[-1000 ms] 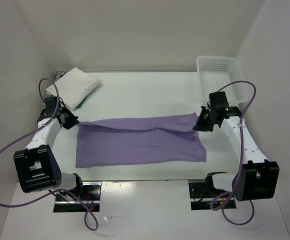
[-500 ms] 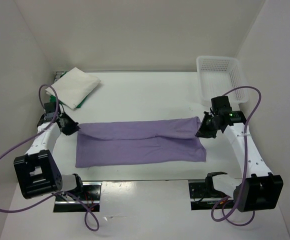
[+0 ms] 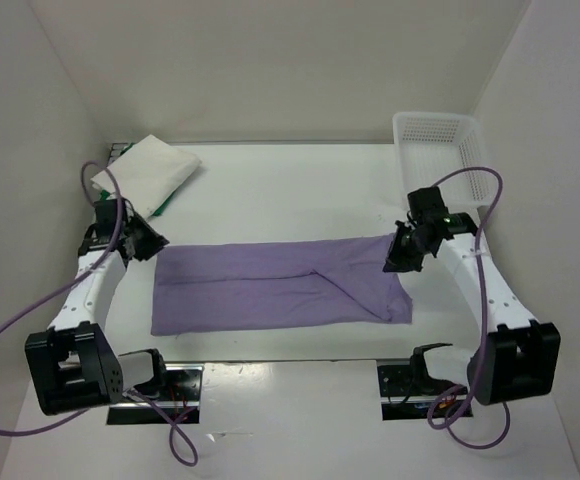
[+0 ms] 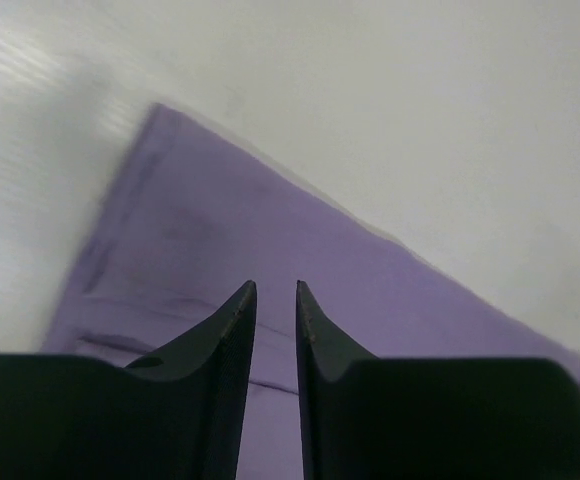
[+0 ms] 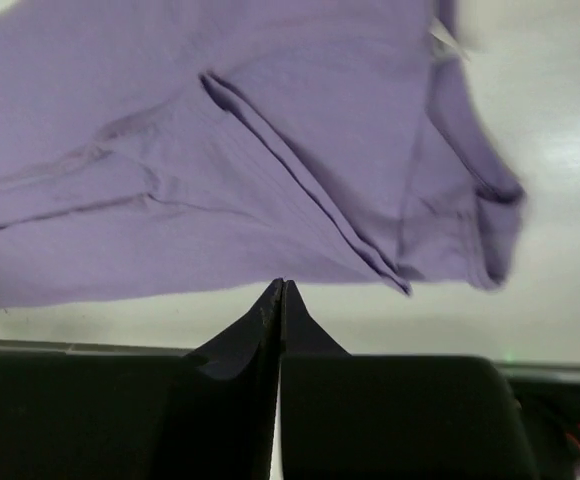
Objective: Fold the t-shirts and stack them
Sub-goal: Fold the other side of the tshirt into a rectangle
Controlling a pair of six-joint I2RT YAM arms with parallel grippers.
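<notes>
Pale lavender cloth t-shirt [image 3: 280, 285] part-folded on counter [image 3: 290, 190], unstacked; folded white cloth t-shirt [image 3: 150, 172] atop green t-shirt [image 3: 163, 209]. Left fingers [image 4: 228, 340] narrow, empty; right fingers [image 5: 260, 335] closed, empty.

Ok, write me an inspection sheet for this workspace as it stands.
Surface: white table, no marks seen.
Job's things: lavender shirt flat at centre, partly folded; white shirt folded at far left on a green shirt.
Clutter: white basket at far right.
Grippers: left gripper slightly open, empty, over the lavender shirt; right gripper shut, empty.
Cables: purple cables loop off both arms.
Surroundings: white walls; nothing else seen.
</notes>
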